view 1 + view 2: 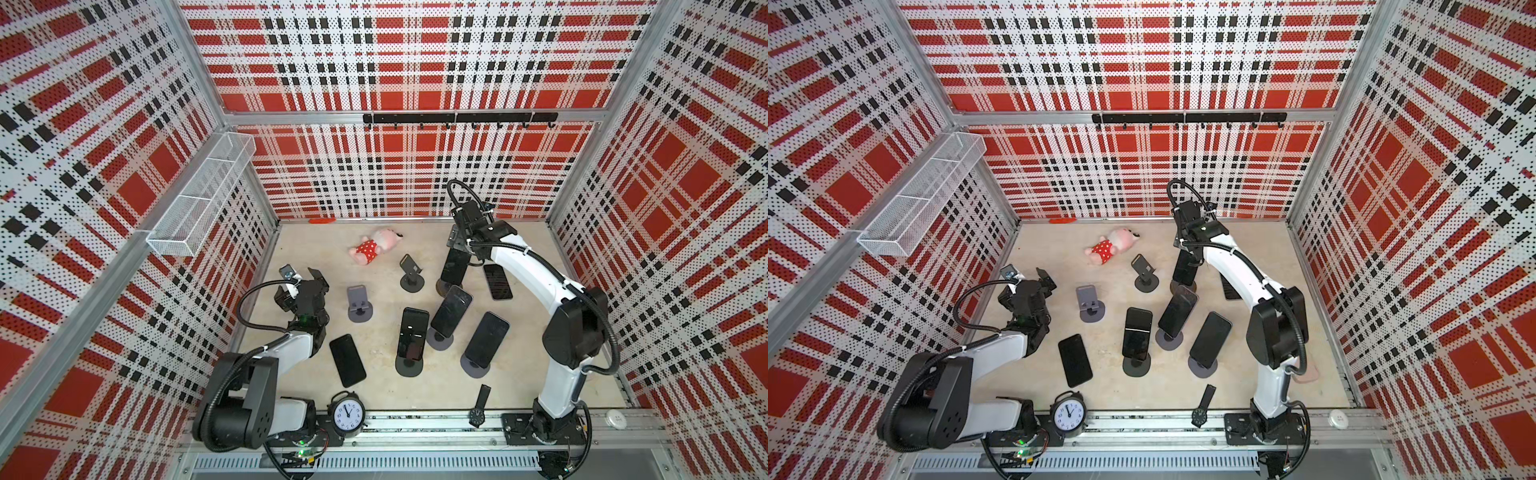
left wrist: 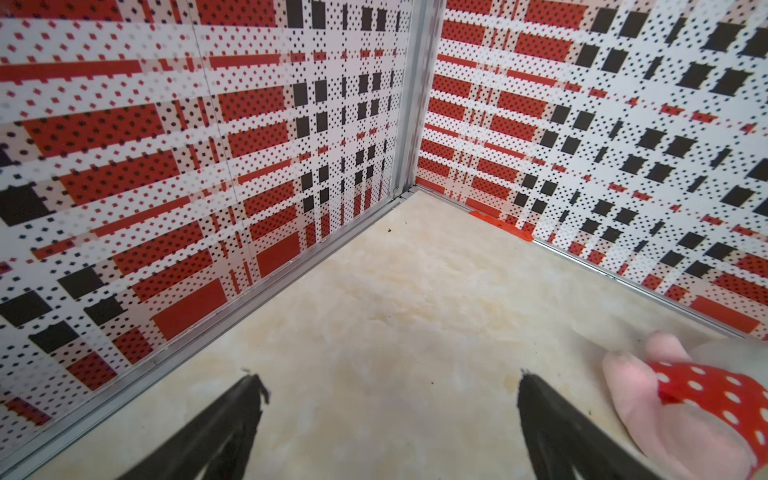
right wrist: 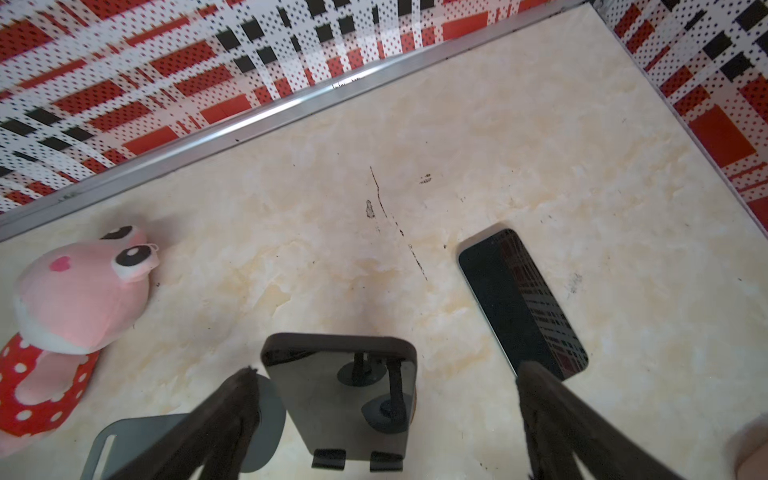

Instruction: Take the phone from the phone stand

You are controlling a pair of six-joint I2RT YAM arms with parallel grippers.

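The right hand (image 3: 387,379) is spread wide and grasps nothing. Its two black fingers (image 3: 239,415) straddle a dark phone (image 3: 332,419) that leans upright in its phone stand (image 3: 329,456), the bottom edge sitting in the stand's two small lips. One finger is just beside the phone's edge, though the wrist view does not settle whether they touch. The other finger stands well clear of it. In both top views this hand hangs directly over the top end of the same phone (image 1: 453,266), which is not yet lifted out. Just outside the far finger a second phone (image 3: 523,303) lies flat and face up on the pale marbled surface (image 3: 457,124). Outside the near finger is a grey plate that looks like part of an empty stand (image 3: 120,440), and further out that way lies a pink plush toy (image 3: 79,299) in a red polka-dot outfit. The left hand (image 2: 390,380) is also released and empty. Its fingers point at bare surface near the enclosure corner, with the plush toy's legs just off one fingertip. Toward the right arm's base from its hand, three more phones on stands (image 1: 451,311) cluster together. A black alarm clock (image 1: 348,412) and a wristwatch (image 1: 480,405) sit by the front rail.
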